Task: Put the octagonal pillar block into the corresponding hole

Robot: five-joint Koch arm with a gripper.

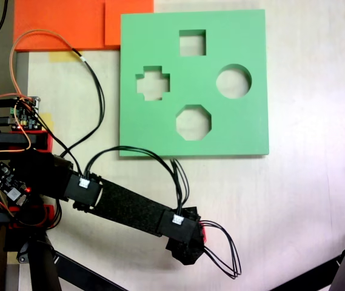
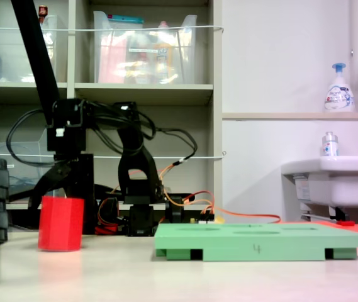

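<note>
Here, at the first exterior view's left, the Koch arm reaches from its base along the table toward the lower middle, its wrist bent over so the gripper points down below the green foam board. In the second exterior view the gripper hangs directly over the octagonal pillar block, which stands upright on the table at the second exterior view's left, apart from the board. Whether the fingers touch or grip the block, I cannot tell. Farther right, the eight-sided hole lies empty in the board's lower middle.
</note>
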